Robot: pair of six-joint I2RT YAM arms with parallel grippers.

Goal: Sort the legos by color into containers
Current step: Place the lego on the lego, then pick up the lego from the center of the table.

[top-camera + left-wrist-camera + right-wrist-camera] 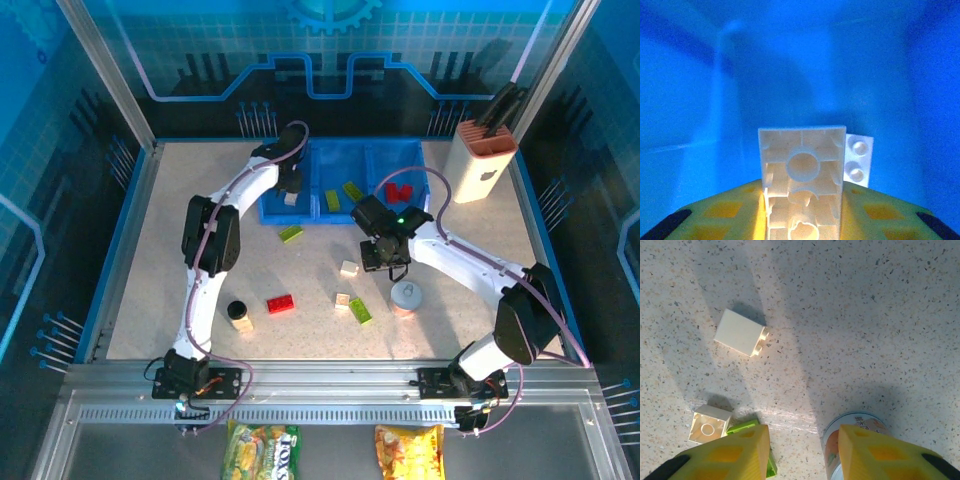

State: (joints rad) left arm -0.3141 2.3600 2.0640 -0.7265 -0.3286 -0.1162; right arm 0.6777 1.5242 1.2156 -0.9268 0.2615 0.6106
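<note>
While pinching hollow white brick [802, 185] in left gripper [802, 215], hangs inside glossy blue tray [790, 75] beside studded white brick [858, 160]; holds right gripper [802, 440] parted, empty.

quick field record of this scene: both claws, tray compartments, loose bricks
left claw: shut on a cream plastic lego brick, inside the left compartment of the blue plastic tray, beside another cream brick
right claw: open, empty, above the speckled table
middle compartment: lime green bricks
right compartment: red bricks
loose on table: two cream bricks, two green, one red
</note>
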